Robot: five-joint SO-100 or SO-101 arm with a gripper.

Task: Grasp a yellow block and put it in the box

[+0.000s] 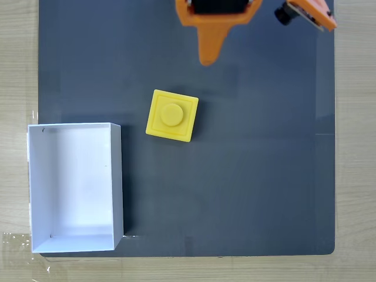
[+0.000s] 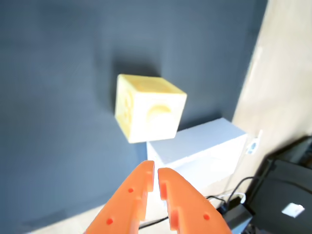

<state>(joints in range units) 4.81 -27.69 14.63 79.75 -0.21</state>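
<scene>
Orange gripper (image 1: pixel 207 57) at top edge of dark mat (image 1: pixel 264 176) on tabletop, fingers nearly together, holding nothing. Yellow block (image 1: pixel 172 116) sits mid-mat, apart, straight ahead of tip. White box (image 1: pixel 75 235) at mat's bottom-left corner, apparently empty.

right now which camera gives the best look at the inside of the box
The fixed view: it looks straight down into the box, showing its whole white floor and all four walls, with nothing inside. The wrist view shows the box only from outside, behind the yellow block, its inside hidden.
</scene>
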